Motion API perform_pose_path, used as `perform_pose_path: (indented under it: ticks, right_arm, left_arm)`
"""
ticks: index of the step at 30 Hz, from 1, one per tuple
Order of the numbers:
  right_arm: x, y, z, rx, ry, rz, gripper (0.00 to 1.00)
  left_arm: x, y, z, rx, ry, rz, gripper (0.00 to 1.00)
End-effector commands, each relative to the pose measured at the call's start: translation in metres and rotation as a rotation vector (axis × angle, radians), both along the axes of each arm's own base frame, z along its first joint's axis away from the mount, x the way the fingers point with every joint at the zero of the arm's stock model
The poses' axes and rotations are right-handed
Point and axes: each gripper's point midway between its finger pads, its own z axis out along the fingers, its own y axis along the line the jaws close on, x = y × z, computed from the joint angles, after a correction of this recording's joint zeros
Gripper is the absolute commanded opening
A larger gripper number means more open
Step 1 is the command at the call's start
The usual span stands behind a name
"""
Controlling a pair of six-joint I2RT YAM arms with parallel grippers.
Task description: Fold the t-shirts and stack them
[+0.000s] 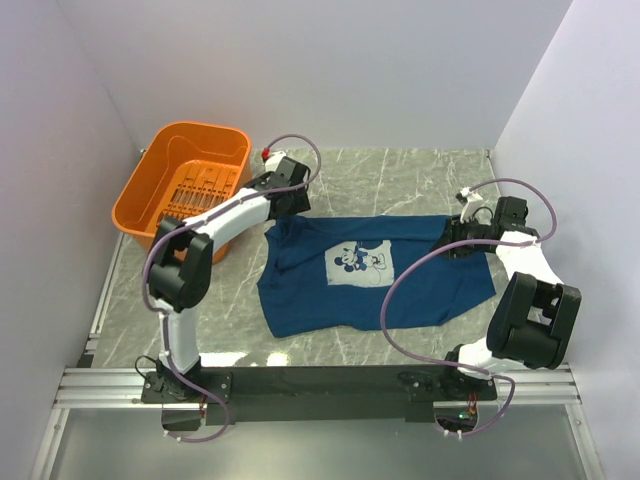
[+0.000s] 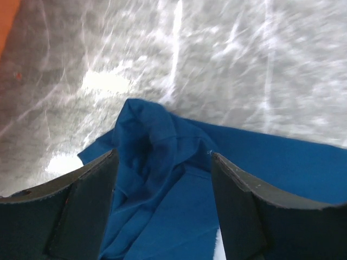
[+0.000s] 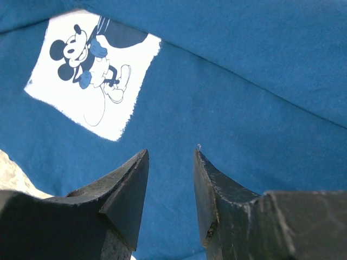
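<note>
Under right gripper (image 3: 171,156), t-shirt (image 3: 249,81)

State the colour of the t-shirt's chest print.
White chest print with a black-and-blue cartoon mouse; clearest in right wrist view.

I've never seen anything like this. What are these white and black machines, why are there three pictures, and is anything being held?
These are two robot arms bolted at the near edge of a marble-patterned table. The wide picture looks down from above and behind them. The other two come from a small camera on each wrist, so the dark shapes at the bottom are that arm's own two fingers. On the table lies a dark blue t-shirt, its pale cartoon-mouse print facing up. An orange basket stands at the far left. The left gripper is open over a bunched edge of the shirt. The right gripper is open above the cloth near the print. Neither holds anything.
</note>
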Motion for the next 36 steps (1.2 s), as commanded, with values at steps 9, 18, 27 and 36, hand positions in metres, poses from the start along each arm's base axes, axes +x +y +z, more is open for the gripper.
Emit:
perform_pose_path:
  ticks: [9, 18, 27, 36]
  right_arm:
    - [0.003, 0.000, 0.001, 0.014, -0.018, -0.021, 0.45]
    - [0.004, -0.004, 0.004, 0.015, -0.030, -0.034, 0.45]
    - [0.004, -0.007, 0.006, 0.015, -0.035, -0.048, 0.45]
    - [0.004, -0.008, 0.007, 0.017, -0.034, -0.050, 0.45]
  left_arm:
    - [0.020, 0.007, -0.036, 0.113, 0.155, 0.043, 0.75]
    - [0.015, 0.035, -0.045, 0.238, 0.169, 0.108, 0.65]
    - [0.014, 0.057, -0.041, 0.329, 0.164, 0.148, 0.65]
    - [0.023, 0.054, -0.038, 0.348, 0.154, 0.117, 0.55]
